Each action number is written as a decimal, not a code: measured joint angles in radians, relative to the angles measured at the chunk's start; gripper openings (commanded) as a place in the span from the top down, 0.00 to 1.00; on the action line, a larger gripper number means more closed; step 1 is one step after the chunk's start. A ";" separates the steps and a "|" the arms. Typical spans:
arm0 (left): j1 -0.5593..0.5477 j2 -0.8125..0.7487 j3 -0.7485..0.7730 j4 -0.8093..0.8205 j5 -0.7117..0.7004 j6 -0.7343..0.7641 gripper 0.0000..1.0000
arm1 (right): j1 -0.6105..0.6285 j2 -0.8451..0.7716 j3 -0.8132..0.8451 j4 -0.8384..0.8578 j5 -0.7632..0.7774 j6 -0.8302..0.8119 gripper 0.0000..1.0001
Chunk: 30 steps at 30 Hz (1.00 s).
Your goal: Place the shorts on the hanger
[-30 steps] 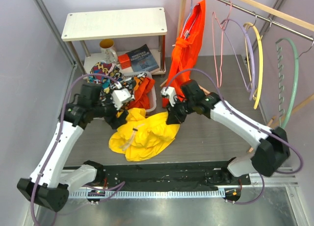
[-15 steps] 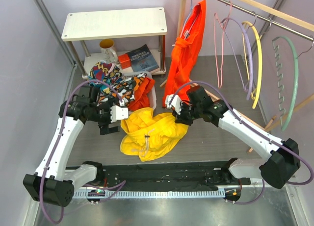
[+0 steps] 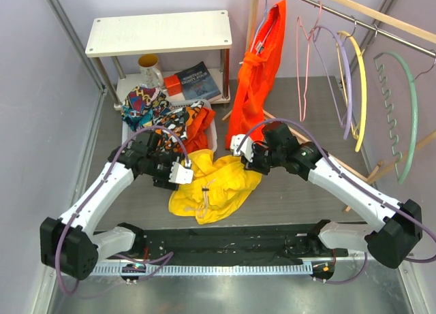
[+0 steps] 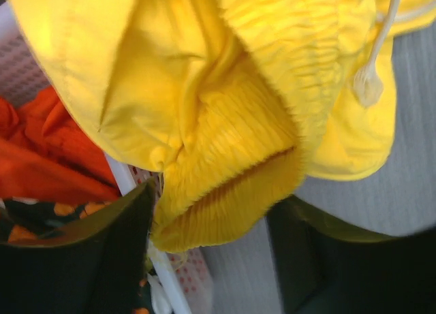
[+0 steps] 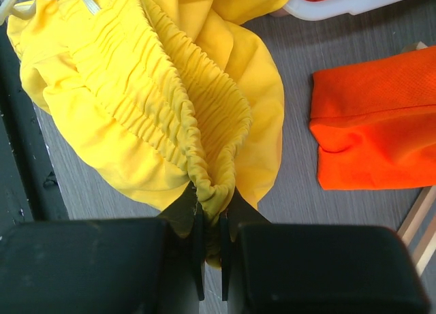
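Here the shorts (image 3: 214,188) lay bunched on the worktop (image 3: 300,191), waistband (image 5: 204,123) running nine to three o'clock between the arms. The right end effector (image 3: 245,159) pinched its three o'clock end, while the left end effector (image 3: 182,172), reaching low, gaped astride the nine o'clock end; the hanger (image 3: 298,55) hung at one o'clock, nearer the right arm.

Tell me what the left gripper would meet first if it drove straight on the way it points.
The shorts: their gathered waistband fold lies directly ahead of the left gripper, in line with its open jaws. Depth is unclear, but nothing shows in front of the fabric.
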 measured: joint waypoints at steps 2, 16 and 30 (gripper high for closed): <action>-0.008 0.033 0.000 -0.004 -0.026 0.005 0.75 | 0.001 -0.015 -0.001 0.000 0.006 -0.003 0.99; 0.014 -0.101 0.482 -0.082 -0.195 -0.791 1.00 | 0.004 -0.121 0.200 0.058 0.138 0.134 0.99; 0.013 -0.067 1.095 -0.256 -0.364 -1.176 1.00 | 0.014 -0.015 0.742 0.058 0.140 0.141 0.99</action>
